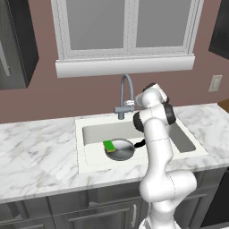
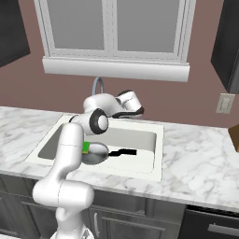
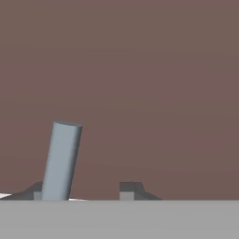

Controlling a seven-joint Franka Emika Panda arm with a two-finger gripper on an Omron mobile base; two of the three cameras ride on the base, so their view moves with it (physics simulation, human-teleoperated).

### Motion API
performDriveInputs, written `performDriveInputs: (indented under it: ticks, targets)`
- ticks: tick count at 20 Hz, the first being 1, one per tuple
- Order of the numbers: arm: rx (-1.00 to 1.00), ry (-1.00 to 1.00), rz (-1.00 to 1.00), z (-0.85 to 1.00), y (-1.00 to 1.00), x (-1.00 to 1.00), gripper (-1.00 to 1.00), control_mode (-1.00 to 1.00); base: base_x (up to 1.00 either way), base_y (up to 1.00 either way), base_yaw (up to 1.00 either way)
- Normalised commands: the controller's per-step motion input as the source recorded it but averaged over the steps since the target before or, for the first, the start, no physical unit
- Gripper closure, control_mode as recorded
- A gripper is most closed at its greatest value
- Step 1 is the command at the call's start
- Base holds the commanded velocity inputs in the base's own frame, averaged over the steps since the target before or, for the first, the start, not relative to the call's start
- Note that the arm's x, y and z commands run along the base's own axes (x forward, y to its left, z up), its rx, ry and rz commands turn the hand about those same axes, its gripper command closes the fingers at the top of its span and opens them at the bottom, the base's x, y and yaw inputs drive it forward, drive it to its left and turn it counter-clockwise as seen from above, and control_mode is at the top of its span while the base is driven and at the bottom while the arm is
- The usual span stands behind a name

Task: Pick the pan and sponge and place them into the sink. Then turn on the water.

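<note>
In the sink [image 1: 89,123], nearest its front wall, the pan [image 1: 121,150] lies with the sponge [image 1: 108,146] on its rim. Behind the sink, the jaws stand partly parted beside the faucet [image 1: 125,91], grasping nothing visibly.

The sink [image 1: 87,134] is set into the marble bench [image 1: 36,156], toward the bench's back edge below the window. The pan [image 1: 121,149] lies on the basin floor, near the front wall, its black handle pointing right and passing behind the arm. The sponge [image 1: 108,146] rests on the pan's left rim. The grey gooseneck faucet [image 1: 125,91] stands at the basin's back edge. The hand [image 1: 130,103] is level with the faucet's side lever, just beside it; contact cannot be confirmed.
</note>
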Motion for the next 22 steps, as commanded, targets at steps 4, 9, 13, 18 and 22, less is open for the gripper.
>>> performDriveInputs:
  ticks: [4,9,13,18,22]
  targets:
    - [0.03,0.08,-0.01,-0.15,-0.57,0.06,1.00,-1.00,0.00,0.00,0.00]
    - [0.02,0.07,-0.01,-0.16,-0.60,0.01,1.00,-1.00,0.00,0.00,0.00]
    - [0.03,0.06,0.00,-0.17,-0.60,0.00,1.00,-1.00,0.00,0.00,0.00]
    - [0.03,0.06,0.00,-0.17,-0.61,0.00,1.00,-1.00,0.00,0.00,0.00]
    - [0.03,0.06,-0.01,-0.17,-0.61,0.00,1.00,-1.00,0.00,0.00,0.00]
